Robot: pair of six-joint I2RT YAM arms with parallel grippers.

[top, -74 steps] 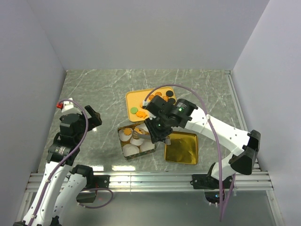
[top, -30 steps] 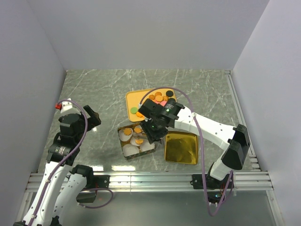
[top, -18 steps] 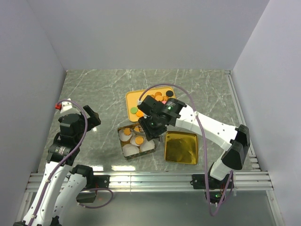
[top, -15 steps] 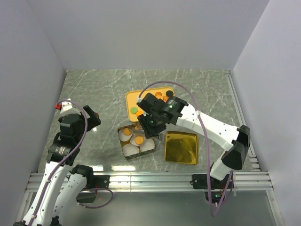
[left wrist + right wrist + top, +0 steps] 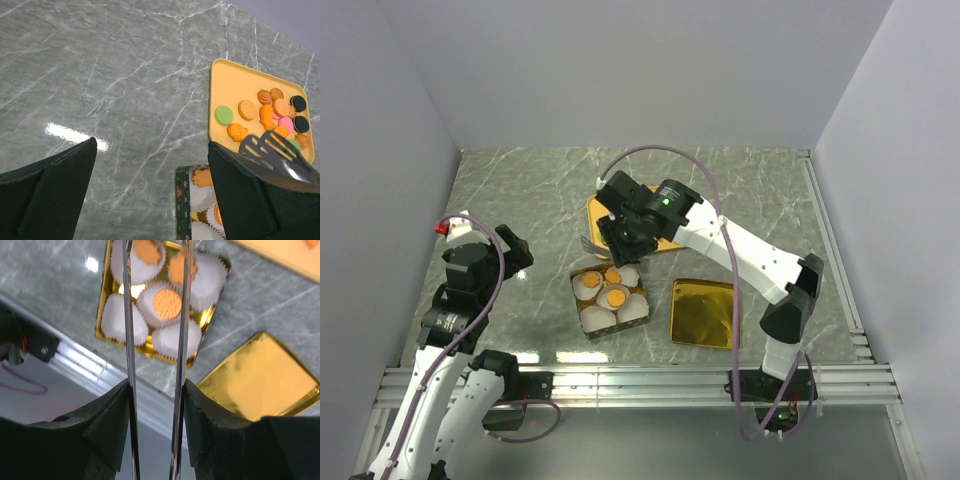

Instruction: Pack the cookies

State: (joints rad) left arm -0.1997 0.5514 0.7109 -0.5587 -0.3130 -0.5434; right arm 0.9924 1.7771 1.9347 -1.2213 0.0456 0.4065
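Three pale walls [image 5: 620,70] enclose a grey-green marbled surface [image 5: 520,190]. The left end effector [image 5: 150,172] gapes wide and holds nothing. The right end effector [image 5: 620,232] grips metal tongs [image 5: 272,150]. The left wrist view makes out their slotted head over cookies [image 5: 272,107] on the yellow tray [image 5: 230,85]. The right wrist view shows more cookies beneath it in paper cups [image 5: 125,322] inside the tin [image 5: 104,300], with the gold lid [image 5: 260,375] beside.
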